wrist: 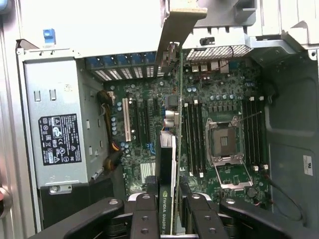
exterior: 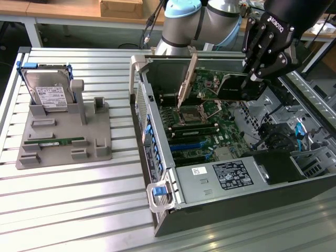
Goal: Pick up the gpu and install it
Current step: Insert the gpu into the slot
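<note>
While the gripper [exterior: 253, 77] hangs over the open computer case [exterior: 140, 105], its jaws are clamped on the gpu [exterior: 231, 88], held above the motherboard [exterior: 210, 128] and not seated. Installation is in hand, and it calls for the card's edge to be aligned squarely over an expansion slot [exterior: 190, 146].

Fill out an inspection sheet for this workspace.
Surface: slatted metal table.
Job's things: gpu held above the motherboard inside the open computer case, not yet seated.
Clutter: grey fixture holding a hard drive and a memory stick, exterior view's left.
Grippers: gripper shut on the gpu.
Cables: yellow wires beside the power supply; black cable by the arm.
Surroundings: cardboard box on a wooden bench behind.
</note>
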Motion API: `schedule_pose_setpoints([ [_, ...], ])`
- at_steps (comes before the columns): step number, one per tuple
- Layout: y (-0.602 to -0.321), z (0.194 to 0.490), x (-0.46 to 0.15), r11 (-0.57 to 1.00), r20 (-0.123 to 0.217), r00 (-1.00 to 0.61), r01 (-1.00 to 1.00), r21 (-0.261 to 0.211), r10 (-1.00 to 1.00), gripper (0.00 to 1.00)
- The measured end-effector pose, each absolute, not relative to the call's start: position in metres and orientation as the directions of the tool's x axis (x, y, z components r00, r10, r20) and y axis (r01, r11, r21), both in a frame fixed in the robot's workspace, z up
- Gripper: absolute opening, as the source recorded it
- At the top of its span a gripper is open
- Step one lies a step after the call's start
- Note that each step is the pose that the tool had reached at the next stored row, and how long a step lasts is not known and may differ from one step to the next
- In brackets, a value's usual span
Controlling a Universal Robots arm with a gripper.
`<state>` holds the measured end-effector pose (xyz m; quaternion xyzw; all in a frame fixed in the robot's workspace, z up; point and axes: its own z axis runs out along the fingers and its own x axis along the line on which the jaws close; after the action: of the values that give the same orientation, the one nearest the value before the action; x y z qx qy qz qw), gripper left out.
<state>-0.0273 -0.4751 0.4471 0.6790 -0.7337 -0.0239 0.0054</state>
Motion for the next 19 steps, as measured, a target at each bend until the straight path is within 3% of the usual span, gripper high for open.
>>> schedule_pose_setpoints([
  [19,-0.475,0.446,-0.011,-0.098,-0.025,0.097,-0.994,0.051,-0.995,0.27],
])
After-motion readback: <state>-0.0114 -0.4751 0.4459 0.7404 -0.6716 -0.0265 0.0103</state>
